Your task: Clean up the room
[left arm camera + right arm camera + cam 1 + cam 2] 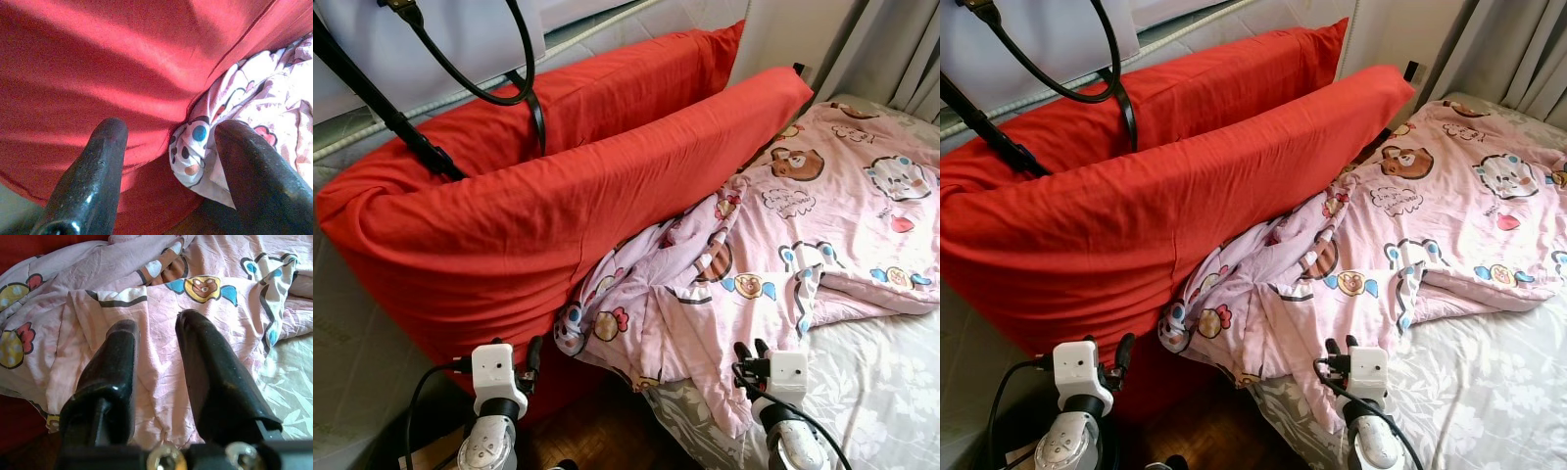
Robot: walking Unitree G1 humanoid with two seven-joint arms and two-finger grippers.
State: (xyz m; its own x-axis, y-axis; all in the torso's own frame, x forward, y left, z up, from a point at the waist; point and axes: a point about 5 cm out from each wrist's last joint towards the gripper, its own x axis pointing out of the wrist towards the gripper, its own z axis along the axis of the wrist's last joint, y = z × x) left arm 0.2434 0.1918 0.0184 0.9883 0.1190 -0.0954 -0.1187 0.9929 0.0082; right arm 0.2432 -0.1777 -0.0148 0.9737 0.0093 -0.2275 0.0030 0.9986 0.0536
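Head eyes high, looking down over bed (891, 392); wrist cameras close along fingers, sharing the pink blanket (161, 308).

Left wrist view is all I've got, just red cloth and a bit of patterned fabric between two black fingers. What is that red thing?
Observer: It is a large red cushion standing on edge beside the bed, folded double.
Operator: And the patterned bit?
Observer: That is the corner of a pink cartoon blanket, crumpled and spread across the bed, its edge hanging down against the cushion.
Operator: Where is the other arm?
Observer: The right gripper hangs just over the blanket's near edge, fingers slightly apart with nothing between them.
Operator: Anything on top of the cushion?
Observer: A black strap loops down over it from above.
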